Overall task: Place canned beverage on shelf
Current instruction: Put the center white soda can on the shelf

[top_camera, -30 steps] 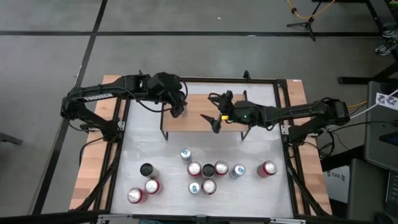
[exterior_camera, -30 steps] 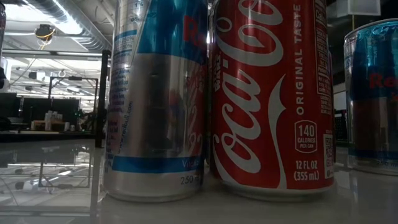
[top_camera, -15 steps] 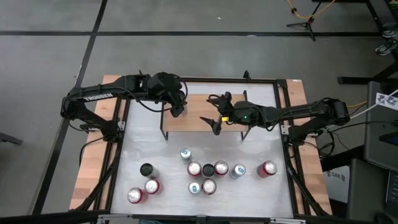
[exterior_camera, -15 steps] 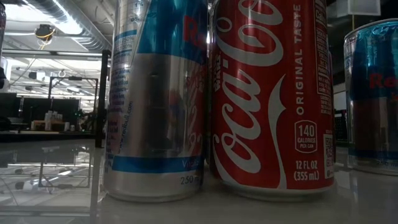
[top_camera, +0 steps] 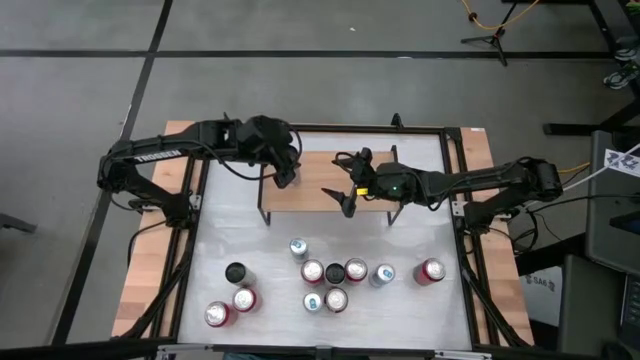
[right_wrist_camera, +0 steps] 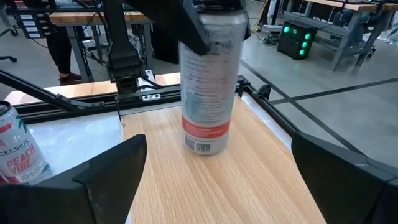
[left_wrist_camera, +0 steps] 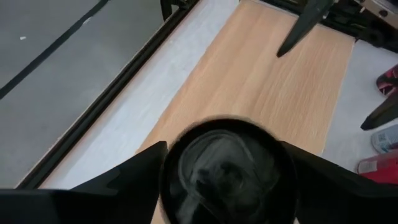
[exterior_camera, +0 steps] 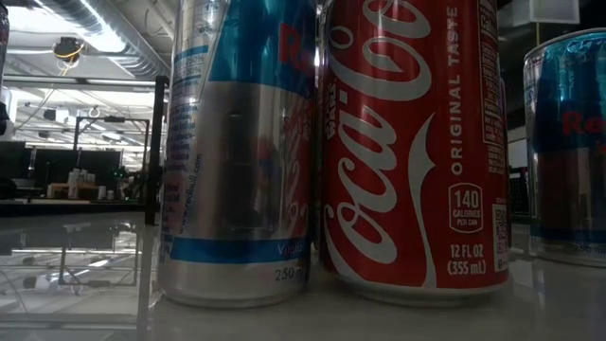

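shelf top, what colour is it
Light wood shelf top, clearest in the left wrist view.

Standing upright on the shelf [top_camera: 325,183] at its left end: one can [right_wrist_camera: 208,81]. Spread across the table [top_camera: 420,310] in front: loose cans [top_camera: 330,272].

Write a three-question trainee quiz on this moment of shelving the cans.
1. True or false: the can under the left gripper stands upright on the shelf.
2. The right gripper is: A) closed on a can; B) open and empty over the shelf; C) down among the cans on the table.
3. Fill in: the number of cans standing on the shelf is ____.
Key: 1 true; 2 B; 3 one.
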